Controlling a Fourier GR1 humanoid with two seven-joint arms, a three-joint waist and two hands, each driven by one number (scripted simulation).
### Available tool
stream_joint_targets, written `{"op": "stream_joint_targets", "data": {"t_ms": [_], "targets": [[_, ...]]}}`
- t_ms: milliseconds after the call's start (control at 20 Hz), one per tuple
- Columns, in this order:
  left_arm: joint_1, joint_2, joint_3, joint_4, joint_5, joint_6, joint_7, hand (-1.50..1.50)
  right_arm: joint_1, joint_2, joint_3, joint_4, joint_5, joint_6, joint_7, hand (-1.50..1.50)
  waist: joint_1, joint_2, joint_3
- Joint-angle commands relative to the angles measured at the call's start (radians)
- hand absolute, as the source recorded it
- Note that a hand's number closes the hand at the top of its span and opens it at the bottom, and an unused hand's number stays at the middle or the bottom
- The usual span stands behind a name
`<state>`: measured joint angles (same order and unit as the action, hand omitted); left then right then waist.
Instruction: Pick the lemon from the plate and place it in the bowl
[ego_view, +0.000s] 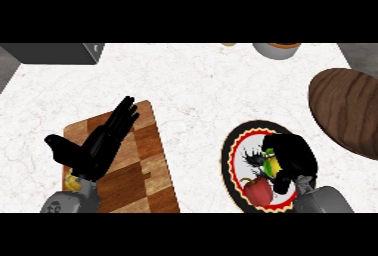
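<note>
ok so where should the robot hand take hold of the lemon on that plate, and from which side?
Probably from above, fingers around its rounded middle. The lemon lies on the plate, mostly hidden under the right robot hand, which is already curled over it. A red pepper sits close on the near side, so a low sideways approach from there looks crowded.

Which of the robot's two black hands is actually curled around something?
The right hand, curled over a yellow-green item on the plate. The left hand rests open, fingers straight, above the wooden board.

Under the left hand's fingers (122, 117) lies a wooden board (148, 165) of brown blocks. The counter (199, 80) looks like speckled white stone.
</note>
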<state>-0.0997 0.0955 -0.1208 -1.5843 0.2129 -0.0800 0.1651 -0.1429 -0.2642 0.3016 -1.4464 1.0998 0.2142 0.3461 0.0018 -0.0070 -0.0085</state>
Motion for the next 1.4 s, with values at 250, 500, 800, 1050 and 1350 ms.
{"op": "stream_joint_targets", "data": {"t_ms": [250, 500, 800, 1050, 1350], "targets": [[0.051, -0.035, -0.04, -0.1, -0.036, 0.021, 0.073, 0.0, -0.042, 0.041, 0.011, 0.063, 0.079, -0.01, -0.046, 1.5, 0.003, 0.006, 0.009], [0.009, -0.015, 0.018, -0.065, 0.011, -0.018, 0.082, 0.0, -0.028, 0.029, -0.057, 0.043, 0.058, 0.009, -0.043, 1.5, 0.0, 0.006, 0.009], [0.008, -0.022, 0.021, 0.012, -0.023, -0.033, -0.012, 0.0, 0.061, 0.088, -0.093, 0.015, 0.045, 0.017, 0.074, 1.5, -0.004, 0.007, 0.008], [0.022, -0.034, 0.025, 0.008, -0.025, -0.029, -0.023, 0.0, 0.118, 0.05, -0.113, -0.192, 0.099, 0.016, 0.161, 1.5, -0.006, 0.005, 0.008], [-0.016, -0.044, 0.019, 0.066, -0.06, -0.019, -0.045, 0.0, 0.197, 0.052, -0.105, -0.596, 0.051, 0.137, 0.222, 1.5, -0.017, 0.003, 0.008]]}}
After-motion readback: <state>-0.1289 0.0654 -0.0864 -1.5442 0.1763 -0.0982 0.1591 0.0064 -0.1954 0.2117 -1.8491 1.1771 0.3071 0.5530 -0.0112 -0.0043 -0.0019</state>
